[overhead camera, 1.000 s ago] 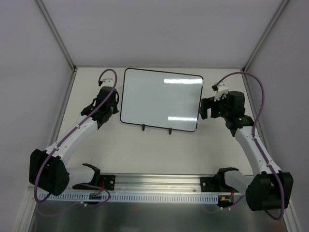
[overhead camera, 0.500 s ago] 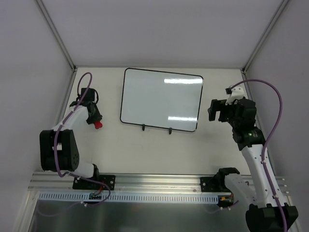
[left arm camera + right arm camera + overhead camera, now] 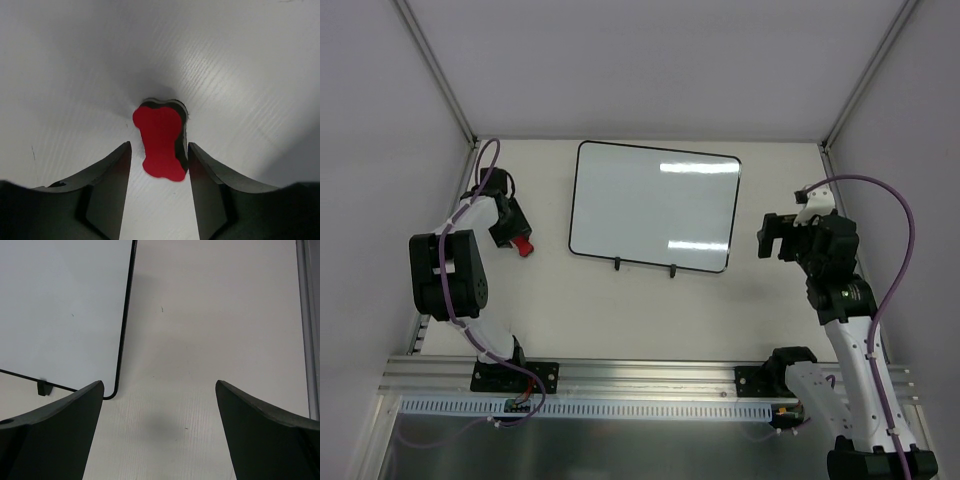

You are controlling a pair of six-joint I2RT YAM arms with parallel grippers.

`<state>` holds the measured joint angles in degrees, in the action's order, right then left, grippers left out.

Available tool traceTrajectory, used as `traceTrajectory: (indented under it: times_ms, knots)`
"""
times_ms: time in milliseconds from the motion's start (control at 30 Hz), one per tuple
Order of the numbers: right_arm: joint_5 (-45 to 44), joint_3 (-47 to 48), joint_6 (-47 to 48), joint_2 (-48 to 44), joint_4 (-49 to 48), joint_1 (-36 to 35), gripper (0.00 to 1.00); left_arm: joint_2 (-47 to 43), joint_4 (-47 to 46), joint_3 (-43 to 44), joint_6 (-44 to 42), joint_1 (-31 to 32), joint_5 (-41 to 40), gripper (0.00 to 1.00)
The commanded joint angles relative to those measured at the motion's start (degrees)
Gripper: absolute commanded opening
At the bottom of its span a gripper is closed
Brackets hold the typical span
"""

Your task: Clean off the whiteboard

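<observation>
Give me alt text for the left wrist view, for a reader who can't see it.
A red bone-shaped eraser lies on a white table between the two dark fingers of the left claw. One finger stands clear of it. The other is right at its edge, and contact there is hard to tell.

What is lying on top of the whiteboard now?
Nothing lies on the whiteboard; only light reflections show on its surface. The table under it is covered.
</observation>
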<state>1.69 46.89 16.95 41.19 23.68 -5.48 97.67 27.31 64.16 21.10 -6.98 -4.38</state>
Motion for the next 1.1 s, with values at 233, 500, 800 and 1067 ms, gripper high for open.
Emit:
traceTrajectory:
  times_ms: [233,500,800,1067]
  knots:
    - [-4.33,3.37,-0.87,-1.81,0.14,0.29,0.99,-4.32,2.22,1.23,0.78,0.04,1.92,0.86]
    - [-12.57,13.64,1.5,-2.17,1.54,0.29,0.99,-23.01,5.73,6.41,-0.71,-0.05,3.5,0.99]
    - [-19.71,28.94,6.96,1.43,1.02,-0.06,0.99,-38.51,12.21,22.74,-9.32,0.04,3.86,0.99]
    - [-26.73,38.0,1.69,3.37,-6.27,-1.46,0.99,-40.19,21.02,43.14,-13.36,1.27,1.66,0.99]
